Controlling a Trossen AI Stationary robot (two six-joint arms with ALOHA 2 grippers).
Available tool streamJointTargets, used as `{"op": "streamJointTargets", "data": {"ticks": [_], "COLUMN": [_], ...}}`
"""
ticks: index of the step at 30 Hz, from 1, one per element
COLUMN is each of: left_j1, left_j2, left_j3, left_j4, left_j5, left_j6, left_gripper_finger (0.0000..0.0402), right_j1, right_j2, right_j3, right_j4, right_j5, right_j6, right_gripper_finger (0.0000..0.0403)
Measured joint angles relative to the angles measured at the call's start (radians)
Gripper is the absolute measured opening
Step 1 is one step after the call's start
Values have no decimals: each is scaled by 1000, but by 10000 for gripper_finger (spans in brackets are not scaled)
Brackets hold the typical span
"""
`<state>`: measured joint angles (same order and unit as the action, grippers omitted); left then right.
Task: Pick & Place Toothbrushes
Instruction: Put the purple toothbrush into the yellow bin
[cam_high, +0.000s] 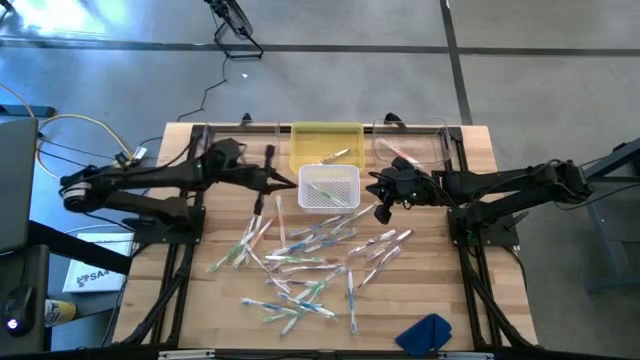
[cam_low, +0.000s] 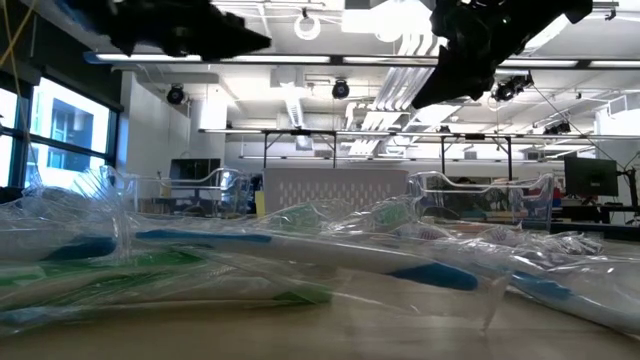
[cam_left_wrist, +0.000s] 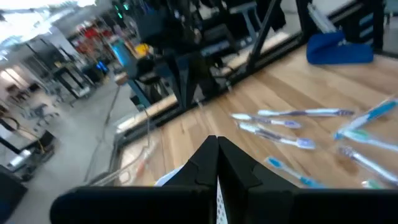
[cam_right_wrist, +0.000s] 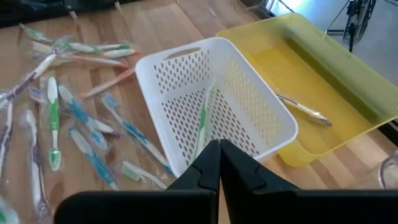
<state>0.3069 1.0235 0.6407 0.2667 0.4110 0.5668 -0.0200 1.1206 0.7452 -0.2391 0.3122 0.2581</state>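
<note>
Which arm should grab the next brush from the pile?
Probably right: its end effector hangs beside the white basket, near loose toothbrushes. The left end effector points at the basket's left side, higher above the table.

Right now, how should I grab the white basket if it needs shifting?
Grip the white basket by a top rim, best at the slotted handle end, coming straight down. Its walls stand upright and thin, and one green toothbrush lies inside, clear of that rim.
</note>
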Motion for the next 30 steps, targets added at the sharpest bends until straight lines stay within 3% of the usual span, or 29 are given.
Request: {"op": "streamJointTargets", "data": {"ticks": [15, 22, 30], "left_j1": [0, 0, 0], "left_j2": [-443, -521, -529], "left_j3": [-210, -213, -213], "left_j4": [-95, -161, -165], "left_j5": [-37, -40, -40], "left_j6": [-135, -135, -135], "left_gripper_finger": [0, 0, 0], "right_j1": [0, 0, 0], "right_j2": [0, 0, 0], "right_j3": [0, 0, 0], "right_j4": [5, 5, 5], "right_j5": [-6, -32, -32], "right_j6": [-17, -52, -52], "right_gripper_finger": [2, 2, 2]}}
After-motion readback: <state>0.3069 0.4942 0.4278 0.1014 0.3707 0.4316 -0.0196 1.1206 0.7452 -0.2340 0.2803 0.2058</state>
